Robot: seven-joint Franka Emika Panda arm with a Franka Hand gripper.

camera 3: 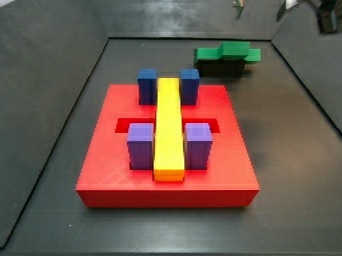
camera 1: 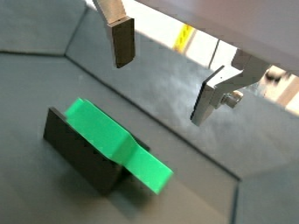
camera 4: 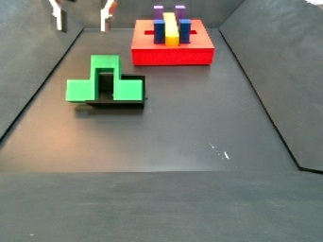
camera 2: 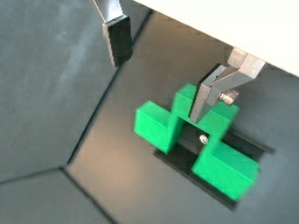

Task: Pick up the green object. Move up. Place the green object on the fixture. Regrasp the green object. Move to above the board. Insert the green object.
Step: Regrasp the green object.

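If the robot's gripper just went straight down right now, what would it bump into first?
Probably the green object lying on the fixture. The open gripper hangs above it, holding nothing. Depth is hard to judge, so one finger might miss and reach the dark floor.

Tool (camera 4: 81,13) cut off by frame edge.

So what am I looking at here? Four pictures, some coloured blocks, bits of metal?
It is a robot arm over a dark floor. Two cameras ride on its wrist; two stand beside the table. The silver plates are its fingers; the gripper hangs open above the green object, holding nothing. That piece rests on the fixture, a small dark holder. Farther off lies the red board with a yellow bar and blue and purple blocks.
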